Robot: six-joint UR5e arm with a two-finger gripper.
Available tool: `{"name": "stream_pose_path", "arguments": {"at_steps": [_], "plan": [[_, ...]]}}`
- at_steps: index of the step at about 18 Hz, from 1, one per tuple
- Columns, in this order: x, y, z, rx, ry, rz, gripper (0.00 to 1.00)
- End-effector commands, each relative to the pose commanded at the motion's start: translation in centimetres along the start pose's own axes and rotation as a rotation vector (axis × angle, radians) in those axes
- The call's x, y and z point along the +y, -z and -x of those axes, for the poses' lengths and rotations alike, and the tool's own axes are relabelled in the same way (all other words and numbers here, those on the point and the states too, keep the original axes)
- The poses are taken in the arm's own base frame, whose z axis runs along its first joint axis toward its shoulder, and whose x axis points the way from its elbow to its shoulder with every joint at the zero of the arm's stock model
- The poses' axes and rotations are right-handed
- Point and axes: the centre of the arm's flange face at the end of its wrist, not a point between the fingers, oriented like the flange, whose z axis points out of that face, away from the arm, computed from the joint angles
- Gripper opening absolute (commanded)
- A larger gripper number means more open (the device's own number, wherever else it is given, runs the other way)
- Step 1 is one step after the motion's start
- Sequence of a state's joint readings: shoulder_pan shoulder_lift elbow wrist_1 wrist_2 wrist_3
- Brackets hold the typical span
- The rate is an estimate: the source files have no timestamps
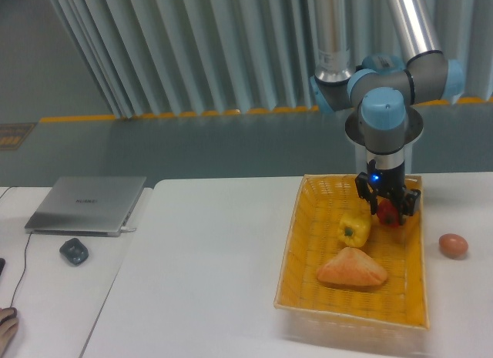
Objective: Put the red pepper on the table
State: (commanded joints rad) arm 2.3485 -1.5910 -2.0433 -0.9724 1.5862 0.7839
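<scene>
The red pepper [387, 213] sits low in the yellow wicker basket [308, 254], near its back right side, just right of the yellow pepper [353, 229]. My gripper [387, 211] is lowered straight down over the red pepper, with its dark fingers on either side of it and closed in on it. Only part of the red pepper shows between the fingers. The white table [208, 273] spreads wide to the left of the basket.
A tan triangular bread piece [351, 269] lies in the basket's front half. A brown egg [453, 245] rests on the table right of the basket. A closed laptop [88, 204] and a dark mouse [74, 251] lie on the far left.
</scene>
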Motion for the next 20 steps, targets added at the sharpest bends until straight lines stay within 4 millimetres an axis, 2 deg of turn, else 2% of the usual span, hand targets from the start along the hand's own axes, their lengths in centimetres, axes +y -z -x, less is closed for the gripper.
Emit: {"name": "stream_pose_path", "arguments": {"at_steps": [2,4,6,8,12,13,16,20], "plan": [[0.0,2.3,-0.3,0.011,-0.003,-0.019,0.36],[-0.6,5.3,0.6,0.028,0.006,-0.044,0.36],[-1.3,7.6,2.2,0.016,0.013,-0.054,0.36],[-0.7,9.1,5.3,-0.012,0.055,-0.075,0.36],[0.8,7.5,11.3,-0.008,0.031,-0.052,0.36],[1.8,7.5,13.0,-0.014,0.018,-0.049,0.36],[4.7,5.5,18.6,-0.006,-0.056,-0.028,0.36],[8.2,3.2,23.3,0.012,-0.146,-0.01,0.36]]}}
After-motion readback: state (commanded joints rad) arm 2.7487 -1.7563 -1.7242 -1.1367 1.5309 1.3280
